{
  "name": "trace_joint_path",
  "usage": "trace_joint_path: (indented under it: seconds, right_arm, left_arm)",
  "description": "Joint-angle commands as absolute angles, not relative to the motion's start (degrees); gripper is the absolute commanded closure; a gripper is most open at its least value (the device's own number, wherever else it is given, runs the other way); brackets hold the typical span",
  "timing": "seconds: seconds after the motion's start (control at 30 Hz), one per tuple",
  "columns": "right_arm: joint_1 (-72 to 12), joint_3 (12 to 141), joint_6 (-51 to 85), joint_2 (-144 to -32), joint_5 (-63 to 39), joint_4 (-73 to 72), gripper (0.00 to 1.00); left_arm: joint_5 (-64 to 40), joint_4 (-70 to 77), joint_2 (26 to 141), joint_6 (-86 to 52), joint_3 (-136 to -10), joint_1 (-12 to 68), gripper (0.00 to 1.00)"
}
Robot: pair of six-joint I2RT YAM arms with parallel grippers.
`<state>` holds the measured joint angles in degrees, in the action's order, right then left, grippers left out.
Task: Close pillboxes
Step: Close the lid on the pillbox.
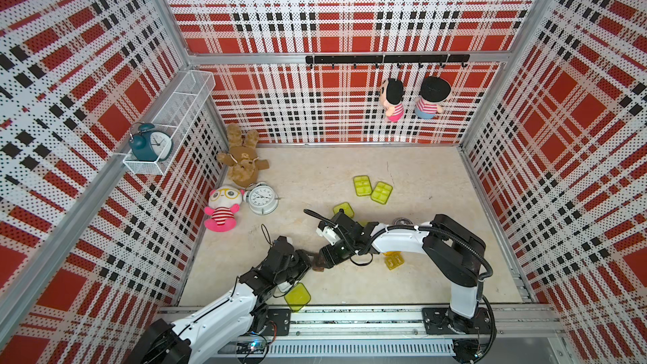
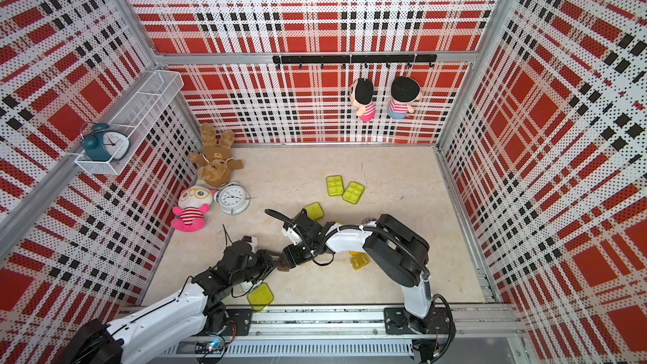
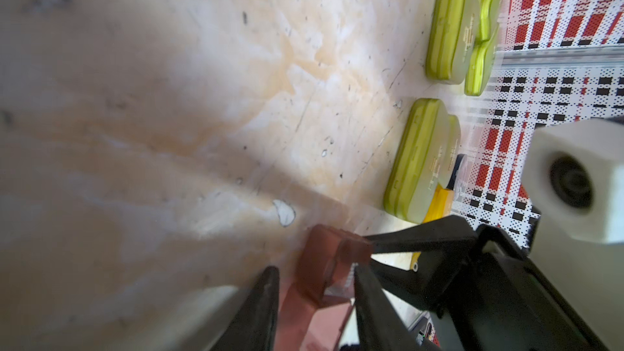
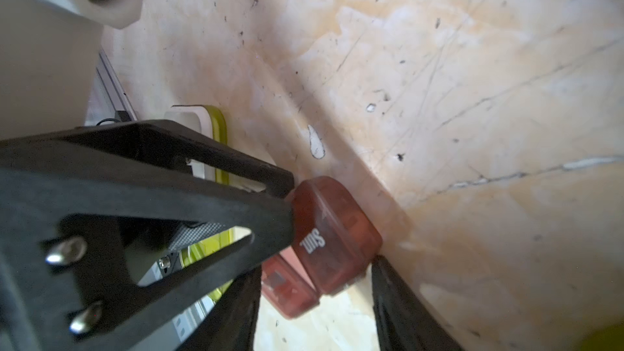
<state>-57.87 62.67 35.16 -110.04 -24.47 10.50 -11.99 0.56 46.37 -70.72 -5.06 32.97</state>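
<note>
In both top views the brown pillbox (image 1: 318,267) is found on the table (image 1: 350,169), nearer the robot than the white alarm clock (image 1: 262,198) and to the robot's right of it. It is caught between the two arms. One end is held in the narrowly closed left gripper (image 1: 305,260), and the right gripper (image 1: 325,256) is brought up at the other end. Two lime pillboxes (image 1: 362,185), apparently shut, are seen well to the right of the clock. An opened one (image 1: 297,296) lies much nearer the robot than the clock.

In the left wrist view the brown body is seen pinched between the left fingers, with a right finger laid against its far end. Faint print is carried on the lime cases beyond, but it cannot be read.

In the right wrist view "SUN" is read in white letters on one small lid (image 4: 334,231). A second cell is seen beside it, its mark too dark to be made out. The right jaws stand partly apart on either side of the box. Whether they are pressing on it cannot be told.

The box is judged light, stiff and smooth, so it is likely to skid or twist if pushed unsupported. It is best held by its long sides, with each snap lid pressed down at its free edge, away from the hinge. Little force should be needed, and a thin hinge could be strained by more.
</note>
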Motion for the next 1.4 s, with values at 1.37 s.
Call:
trace_joint_path:
  seconds: [1.37]
  right_arm:
    - [-52.0, 54.6, 37.4, -100.3, -19.6, 18.8, 0.40]
  left_arm:
    - [-16.3, -8.7, 39.9, -67.2, -9.5, 25.5, 0.54]
